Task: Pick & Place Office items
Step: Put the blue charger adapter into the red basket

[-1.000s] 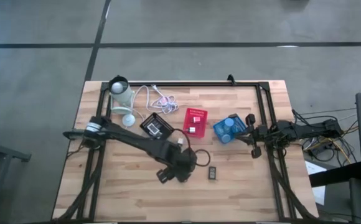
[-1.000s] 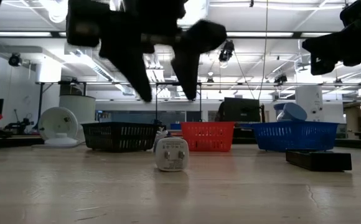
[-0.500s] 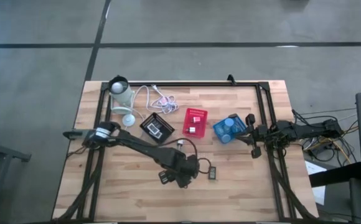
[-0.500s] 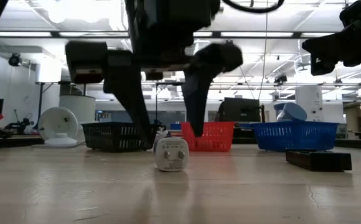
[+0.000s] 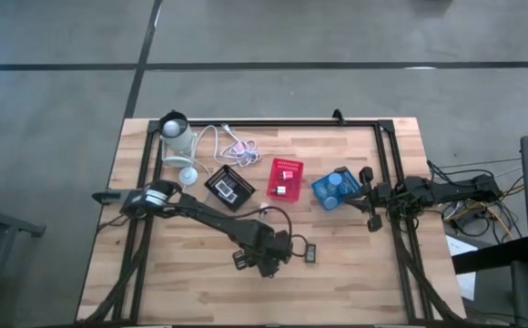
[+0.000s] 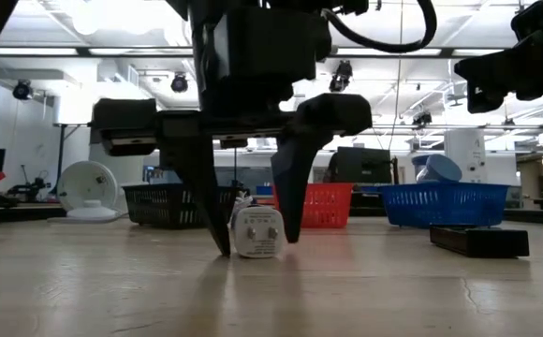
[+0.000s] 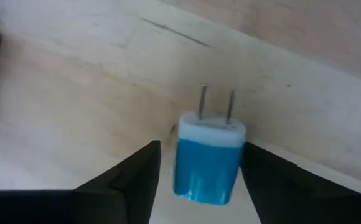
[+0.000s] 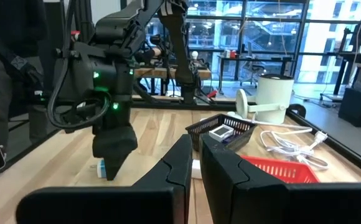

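Reaching in from the worktop's [image 5: 155, 282] left edge, past the white lamp [image 5: 178, 138] and the black bin [image 5: 213, 189], and sinking the left hand [image 6: 257, 248] over the last second from well above the wood to fingertip level. Now straddling the small charger plug [image 6: 258, 232], which is lying on the bare wood in front of the bins, prongs pointing away from the wrist. Keeping the fingers [image 7: 137, 180] spread, one on each side of the blue-and-white body [image 7: 208, 165], with a slim gap on both sides and no contact showing yet. Judging from this, moving out of the approach and into the grasp: squeezing inward looks like the next need, with care not to tip or skid the light plug.

Holding the wrist steeply downward, forearm stretched long and low across the middle of the worktop, fingertips almost brushing the surface.

Leaving untouched, further right, the red bin [image 5: 273, 178], a flat black block [image 5: 310, 254] just beside the working hand, and the blue bin [image 5: 319, 193] already carrying pale-blue round pieces [image 5: 335, 182].

Parking the right hand [image 8: 196, 171] beside the blue bin near the right rail, fingers pressed nearly together and pinching nothing, pointing back across the worktop.
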